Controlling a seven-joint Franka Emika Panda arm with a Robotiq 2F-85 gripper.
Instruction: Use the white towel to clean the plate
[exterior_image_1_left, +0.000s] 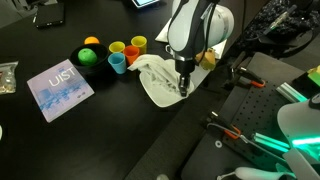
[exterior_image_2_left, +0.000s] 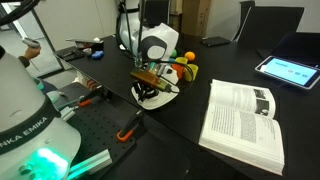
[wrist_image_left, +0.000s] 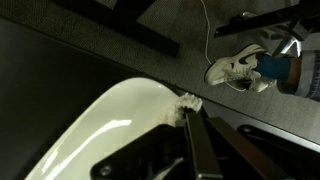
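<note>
A white plate (exterior_image_1_left: 163, 92) lies on the black table and shows in both exterior views (exterior_image_2_left: 160, 97). The white towel (exterior_image_1_left: 148, 68) lies bunched over the plate's far side. My gripper (exterior_image_1_left: 183, 82) stands upright over the plate's edge, also seen in an exterior view (exterior_image_2_left: 150, 80). In the wrist view the fingers (wrist_image_left: 187, 112) are shut on a small tuft of the white towel (wrist_image_left: 185, 102) at the rim of the plate (wrist_image_left: 110, 130).
Orange (exterior_image_1_left: 117, 48), yellow (exterior_image_1_left: 138, 43) and blue (exterior_image_1_left: 117, 63) cups and a black bowl (exterior_image_1_left: 88, 58) stand beside the plate. A UIST booklet (exterior_image_1_left: 58, 88) lies nearby. An open book (exterior_image_2_left: 245, 122) and a tablet (exterior_image_2_left: 290, 68) lie on the table. Cables and tools line one edge.
</note>
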